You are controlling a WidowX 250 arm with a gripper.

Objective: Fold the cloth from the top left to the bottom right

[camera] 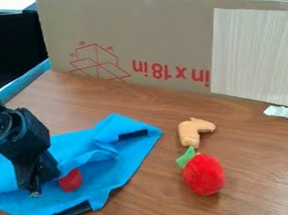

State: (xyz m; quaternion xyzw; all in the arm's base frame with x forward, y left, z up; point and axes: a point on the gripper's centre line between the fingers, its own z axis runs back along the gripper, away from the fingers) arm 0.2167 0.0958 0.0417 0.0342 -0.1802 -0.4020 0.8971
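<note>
arm (17,135) in from the left, slanting down, my jaws low over the blue cloth (130,157); spread or pinching, i cannot tell. cloth rumpled on the tabletop (269,162), its left cut off by the view. cardboard (144,44) stands behind; wood between cloth and red plush (203,174). red object (70,181) beside me, partly hidden by a fold.

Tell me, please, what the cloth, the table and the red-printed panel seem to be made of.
The cloth looks like matt fabric, judging by its soft folds. The table seems to be wood or wood-look laminate, smooth, with brown grain. The panel is probably cardboard, matt and tan, with carton-style print.
</note>
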